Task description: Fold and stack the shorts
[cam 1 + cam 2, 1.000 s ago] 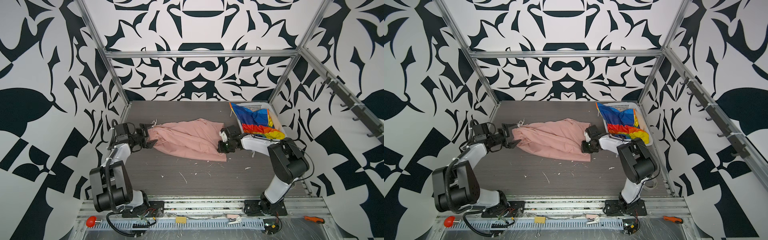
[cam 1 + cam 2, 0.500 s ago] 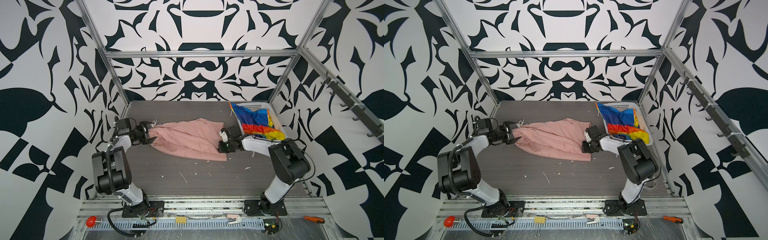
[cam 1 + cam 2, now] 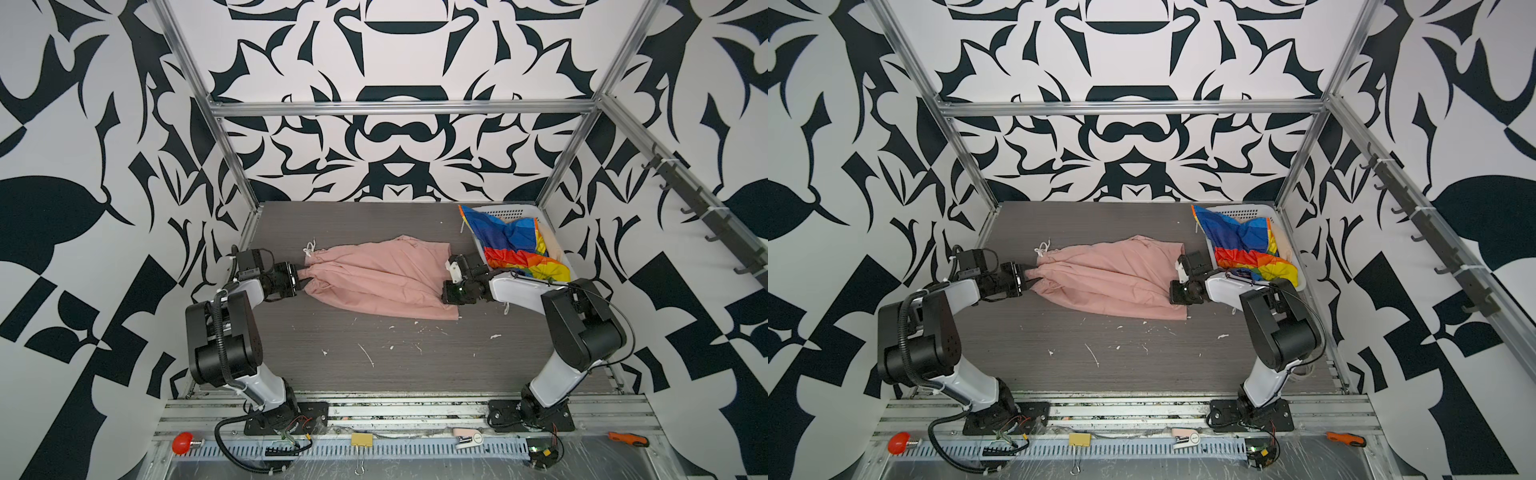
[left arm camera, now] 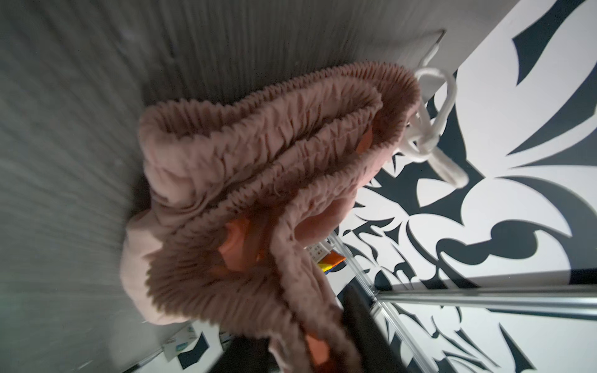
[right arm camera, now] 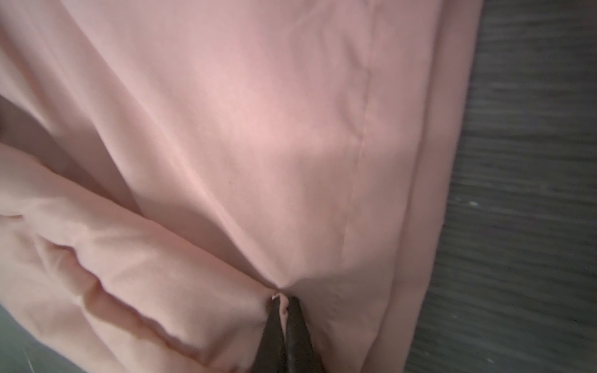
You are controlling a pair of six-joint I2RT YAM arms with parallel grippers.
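- Salmon-pink shorts (image 3: 382, 282) (image 3: 1113, 278): spread lengthwise across the middle of the table (image 3: 374, 365), with the gathered waist toward 9 o'clock and the leg hems toward 3 o'clock, as seen in both top views with the far wall taken as 12.
- Waist detail: in the left wrist view the elastic waistband (image 4: 258, 155) is bunched into folds. A knotted white drawstring (image 4: 431, 106) hangs from one end of it, and in a top view the drawstring (image 3: 309, 248) lies at the 12 o'clock corner of the waist.
- Left gripper (image 3: 303, 279) (image 3: 1030, 276): at the 9 o'clock end of the shorts, with its fingers still partly open and closing on the waistband.
- Right gripper (image 3: 446, 296) (image 3: 1173, 296): at the 3 o'clock end, on the hem. In the right wrist view its dark fingertips (image 5: 292, 323) are pressed together and pinch a small fold of the pink cloth (image 5: 258, 129).
- Rainbow-striped shorts (image 3: 511, 245) (image 3: 1246, 245): crumpled and draped over the near wall of the basket, at about 2 o'clock on the table, just beside the right gripper's wrist.
- Beige shorts (image 3: 550, 245) (image 3: 1281, 245): only a pale strip shows, inside the basket behind the striped pair.
- White perforated basket (image 3: 509, 211) (image 3: 1241, 211): in the far corner at 1 to 2 o'clock.
- White scraps (image 3: 365, 355): scattered on the table toward 6 o'clock, apart from all the shorts.
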